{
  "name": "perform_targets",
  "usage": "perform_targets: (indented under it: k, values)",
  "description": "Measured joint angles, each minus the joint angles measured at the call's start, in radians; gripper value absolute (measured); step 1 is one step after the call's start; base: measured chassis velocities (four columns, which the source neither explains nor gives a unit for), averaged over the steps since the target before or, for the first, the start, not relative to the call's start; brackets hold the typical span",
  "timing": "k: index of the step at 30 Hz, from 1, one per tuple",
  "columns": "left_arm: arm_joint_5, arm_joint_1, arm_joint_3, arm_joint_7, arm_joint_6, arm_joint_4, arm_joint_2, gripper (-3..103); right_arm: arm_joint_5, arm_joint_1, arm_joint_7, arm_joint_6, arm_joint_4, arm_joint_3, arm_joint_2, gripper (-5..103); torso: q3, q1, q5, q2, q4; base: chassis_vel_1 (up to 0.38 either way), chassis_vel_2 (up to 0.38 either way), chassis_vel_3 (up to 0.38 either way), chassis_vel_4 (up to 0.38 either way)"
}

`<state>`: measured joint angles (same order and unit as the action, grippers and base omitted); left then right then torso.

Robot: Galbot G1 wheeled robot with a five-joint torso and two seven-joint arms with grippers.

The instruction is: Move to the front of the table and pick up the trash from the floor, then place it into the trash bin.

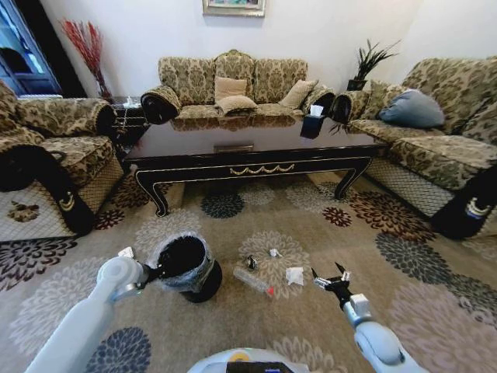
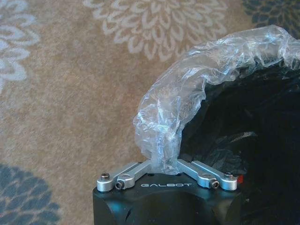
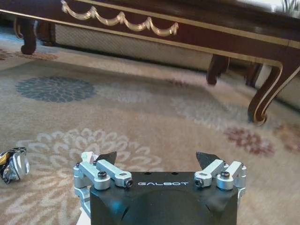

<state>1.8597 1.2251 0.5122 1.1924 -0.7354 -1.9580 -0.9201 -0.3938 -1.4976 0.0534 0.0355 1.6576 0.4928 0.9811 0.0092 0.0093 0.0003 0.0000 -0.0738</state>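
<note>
1. Because the trash lies scattered on the floor [image 1: 365, 233] in front of the table [image 1: 248, 148], I start there: a clear plastic bottle [image 1: 254, 280] with a red cap lies on a cream medallion, a crumpled white tissue [image 1: 294, 275] sits just beside it, and two smaller scraps, one shiny and dark [image 1: 251, 262], one white [image 1: 274, 252], lie a little nearer the table.
2. My right gripper [image 1: 329, 277] hangs low beside the tissue with its jaws spread wide and nothing between them. I judge it is placed to come down on a piece, the tissue being the closest.
3. From my right wrist, the fingertips [image 3: 107, 156] stand far apart, the carpet is bare between them, and a crinkled shiny scrap [image 3: 13, 164] lies off to one side.
4. My left gripper [image 2: 161, 161] is pinched onto the rim of the trash bin [image 1: 186, 266], closed on the clear bag [image 2: 187, 89] folded over it. I take it that I hold the bin tilted, mouth up, close by the litter so that a drop is short.
5. The bin stands on the carpet just beside the bottle, to my left of it.
6. Behind everything, the table's dark top carries a small tissue box [image 1: 314, 124], with patterned sofas [image 1: 233, 85] around it.
</note>
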Motion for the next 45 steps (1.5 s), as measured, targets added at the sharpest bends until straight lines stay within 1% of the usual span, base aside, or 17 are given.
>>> perform_targets:
  k: [2,7,10,14,17,20,24,29,31,33,35,38,39,40,41,44,45]
  values:
    - [-0.002,0.004,0.0,0.003,0.0,-0.002,0.0,0,-0.022,0.019,0.001,-0.005,-0.021,-0.014,-0.003,95,0.0,0.0,-0.0003,0.0,0.0,0.0,0.0,0.0,0.0]
    - [0.001,0.031,0.003,0.02,0.0,-0.035,0.005,0,-0.147,0.13,0.012,-0.046,-0.147,-0.093,0.022,91,0.0,0.0,-0.0002,0.0,-0.0004,0.0,0.0,0.0,0.0]
    - [0.003,0.037,0.007,0.024,0.0,-0.04,0.008,0,-0.163,0.156,0.015,-0.053,-0.183,-0.113,0.042,88,0.0,0.0,-0.0001,0.0,-0.0003,0.0,0.0,0.0,0.0]
    - [0.004,0.041,0.009,0.026,0.0,-0.044,0.008,0,-0.17,0.185,0.015,-0.054,-0.227,-0.137,0.07,86,0.0,0.0,-0.0003,0.0,-0.0003,0.0,0.0,0.0,0.0]
    - [0.004,0.042,0.007,0.026,0.0,-0.044,0.005,0,-0.142,0.204,0.012,-0.034,-0.258,-0.153,0.095,78,0.0,0.0,-0.0003,0.0,-0.0004,0.0,0.0,0.0,0.0]
    - [0.001,0.042,0.004,0.026,0.0,-0.044,0.001,0,-0.135,0.207,0.01,-0.03,-0.263,-0.16,0.11,74,0.0,0.0,-0.0004,0.0,-0.0003,0.0,0.0,0.0,0.0]
    - [-0.001,0.04,0.002,0.027,0.0,-0.042,-0.002,0,-0.129,0.206,0.007,-0.029,-0.263,-0.172,0.135,74,0.0,0.0,-0.0003,0.0,-0.0004,0.0,0.0,0.0,0.0]
    - [-0.002,0.027,-0.006,0.027,0.0,-0.035,-0.003,0,-0.114,0.249,0.001,-0.025,-0.314,-0.2,0.163,73,0.0,0.0,-0.0003,0.0,-0.0004,0.0,0.0,0.0,0.0]
    - [-0.004,0.024,-0.008,0.027,0.0,-0.03,-0.003,0,-0.111,0.272,0.002,-0.025,-0.349,-0.206,0.176,70,0.0,0.0,-0.0003,0.0,-0.0003,0.0,0.0,0.0,0.0]
    - [-0.003,0.02,-0.007,0.027,0.0,-0.027,0.001,0,-0.109,0.286,0.002,-0.025,-0.377,-0.208,0.183,60,0.0,0.0,-0.0003,0.0,-0.0001,0.0,0.0,0.0,0.0]
    - [-0.002,0.019,-0.007,0.027,0.0,-0.025,0.003,0,-0.108,0.286,0.002,-0.025,-0.384,-0.208,0.184,60,0.0,0.0,-0.0003,0.0,-0.0002,0.0,0.0,0.0,0.0]
    - [-0.001,0.011,-0.005,0.027,0.0,-0.021,0.007,0,-0.099,0.285,0.0,-0.024,-0.395,-0.21,0.184,43,0.0,0.0,-0.0003,0.0,-0.0004,0.0,0.0,0.0,0.0]
    - [-0.001,0.011,-0.005,0.027,0.0,-0.021,0.007,0,-0.099,0.285,0.0,-0.024,-0.395,-0.21,0.184,43,0.0,0.0,-0.0003,0.0,-0.0004,0.0,0.0,0.0,0.0]
    - [0.0,0.009,-0.005,0.027,0.0,-0.021,0.007,0,-0.098,0.284,0.0,-0.023,-0.396,-0.21,0.184,37,0.0,0.0,-0.0003,0.0,-0.0004,0.0,0.0,0.0,0.0]
    - [-0.001,0.008,-0.006,0.027,0.0,-0.02,0.007,0,-0.096,0.283,-0.001,-0.023,-0.396,-0.21,0.184,37,0.0,0.0,-0.0003,0.0,-0.0004,0.0,0.0,0.0,0.0]
    - [-0.002,0.007,-0.009,0.027,0.0,-0.017,0.001,0,-0.092,0.284,-0.001,-0.021,-0.4,-0.209,0.187,21,0.0,0.0,-0.0003,0.0,-0.0004,0.0,0.0,0.0,0.0]
    - [-0.002,0.007,-0.009,0.027,0.0,-0.017,0.001,0,-0.092,0.284,-0.001,-0.021,-0.4,-0.209,0.187,21,0.0,0.0,-0.0003,0.0,-0.0004,0.0,0.0,0.0,0.0]
